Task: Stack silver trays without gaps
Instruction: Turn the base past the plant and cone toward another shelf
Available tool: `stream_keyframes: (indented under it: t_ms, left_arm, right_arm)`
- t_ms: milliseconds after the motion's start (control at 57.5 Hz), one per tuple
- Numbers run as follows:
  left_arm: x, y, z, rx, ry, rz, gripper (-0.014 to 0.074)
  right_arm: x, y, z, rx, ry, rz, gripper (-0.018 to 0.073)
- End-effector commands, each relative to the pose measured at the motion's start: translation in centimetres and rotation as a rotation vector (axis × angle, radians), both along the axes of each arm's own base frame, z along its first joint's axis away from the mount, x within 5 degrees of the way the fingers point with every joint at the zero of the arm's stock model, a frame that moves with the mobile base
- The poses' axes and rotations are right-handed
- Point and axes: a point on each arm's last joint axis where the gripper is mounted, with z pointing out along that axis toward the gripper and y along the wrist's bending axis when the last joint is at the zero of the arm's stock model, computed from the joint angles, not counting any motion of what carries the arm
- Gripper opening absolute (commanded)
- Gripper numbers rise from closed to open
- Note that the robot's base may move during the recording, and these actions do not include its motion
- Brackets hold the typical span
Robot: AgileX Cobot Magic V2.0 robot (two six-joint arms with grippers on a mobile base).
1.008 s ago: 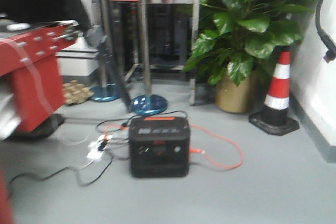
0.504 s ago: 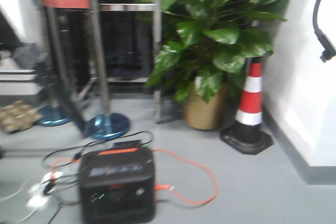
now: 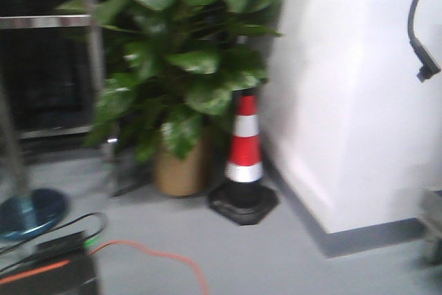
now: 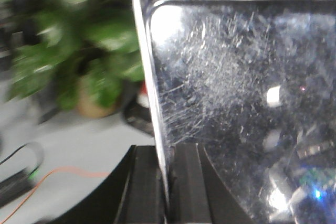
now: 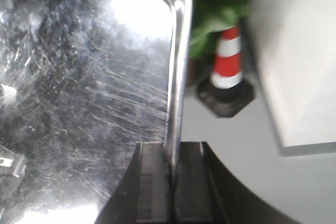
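No text, label, brand, number or sign can be read in any of these views.

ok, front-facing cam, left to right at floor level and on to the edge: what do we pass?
Blue stanchion base → plant pot → red-and-white traffic cone → white wall → dark cable hanging at the right edge. The rack and the black box overlap the base, so they are left out.

Grey floor (image 3: 290, 260), white wall (image 3: 345, 88), potted plant (image 3: 179, 67), striped cone (image 3: 244, 146)
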Motion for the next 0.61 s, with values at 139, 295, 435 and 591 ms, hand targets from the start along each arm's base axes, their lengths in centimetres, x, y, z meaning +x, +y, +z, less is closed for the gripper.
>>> stream_keyframes:
  t_ms: [139, 295, 435, 591]
  left_arm:
    - [-0.4, -0.1, 1.0, -0.027, -0.052, -0.024, -0.0013]
    - [-0.4, 0.0, 1.1, -0.012, -0.061, -0.019, -0.0013]
    - [-0.3, 0.2, 1.1, 0.022, -0.080, -0.007, -0.0013]
    - [-0.2, 0.3, 1.2, 0.042, -0.092, 0.000, -0.0013]
  right_arm:
    - [0.1, 0.1, 1.9, 0.036, -0.163, 0.009, -0.0079]
    - [0.3, 0.1, 2.4, 0.053, -0.221, 0.009, -0.0079]
    - [0.3, 0.2, 2.6, 0.061, -0.240, 0.009, -0.0079]
    - [0.4, 0.2, 2.6, 0.061, -0.242, 0.010, -0.0079]
